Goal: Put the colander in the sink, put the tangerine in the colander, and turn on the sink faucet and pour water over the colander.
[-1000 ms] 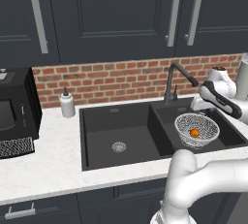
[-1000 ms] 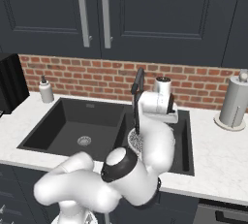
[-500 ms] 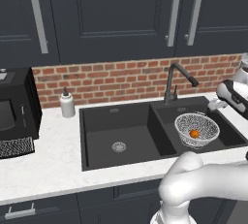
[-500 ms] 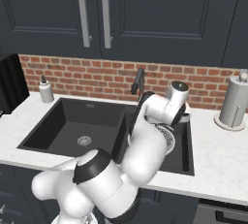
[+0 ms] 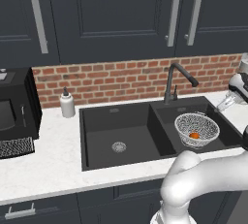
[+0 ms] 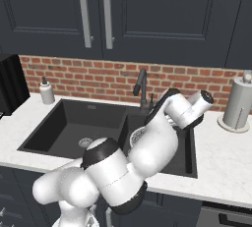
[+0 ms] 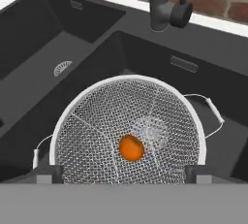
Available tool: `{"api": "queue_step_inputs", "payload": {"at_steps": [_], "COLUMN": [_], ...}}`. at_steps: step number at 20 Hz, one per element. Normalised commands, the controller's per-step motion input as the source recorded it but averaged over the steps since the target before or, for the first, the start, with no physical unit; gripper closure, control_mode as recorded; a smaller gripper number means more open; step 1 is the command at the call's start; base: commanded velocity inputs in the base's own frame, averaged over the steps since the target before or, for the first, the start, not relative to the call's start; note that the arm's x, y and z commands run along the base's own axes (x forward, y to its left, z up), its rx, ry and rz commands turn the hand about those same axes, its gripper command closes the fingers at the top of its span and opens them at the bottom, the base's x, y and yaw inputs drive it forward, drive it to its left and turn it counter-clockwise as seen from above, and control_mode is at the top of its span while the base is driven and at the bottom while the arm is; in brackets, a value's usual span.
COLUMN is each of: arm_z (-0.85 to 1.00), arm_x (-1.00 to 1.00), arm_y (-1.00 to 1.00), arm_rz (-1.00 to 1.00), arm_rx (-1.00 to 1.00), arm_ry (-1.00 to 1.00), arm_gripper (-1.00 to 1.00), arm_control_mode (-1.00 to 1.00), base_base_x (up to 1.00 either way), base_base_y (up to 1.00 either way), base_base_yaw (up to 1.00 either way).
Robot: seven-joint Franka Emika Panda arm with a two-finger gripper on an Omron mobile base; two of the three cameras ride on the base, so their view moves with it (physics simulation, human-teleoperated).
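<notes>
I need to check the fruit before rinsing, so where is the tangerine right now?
The tangerine lies inside the colander, on its mesh floor. In the left base view, the colander sits in the sink's right basin, below the faucet.

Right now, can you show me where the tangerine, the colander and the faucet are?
tangerine [image 7: 131, 149]: hand view, middle of the orange fruit.
colander [image 7: 97, 121]: hand view, mesh wall left of the fruit.
faucet [image 5: 169, 83]: left base view, upright black neck.
</notes>
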Motion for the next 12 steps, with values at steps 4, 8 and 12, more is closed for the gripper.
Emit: {"api": "queue_step_inputs", "payload": {"at_steps": [4,8,12], "arm_z": [0.14,0.06,0.0], "arm_x": [0.0,0.0,-0.03], "arm_y": [0.0,0.03,0.07], "arm_rz": [0.31,0.23,0.05], "arm_rx": [0.03,-0.01,-0.03], "arm_ry": [-0.13,-0.27,-0.39], "arm_gripper": [-1.0,-1.0,-1.0], "arm_control_mode": [-1.0,-1.0,-1.0], "base_base_x": [0.0,0.0,0.0], "base_base_y": [0.0,0.0,0.0], "base_base_yaw": [0.0,0.0,0.0]}}
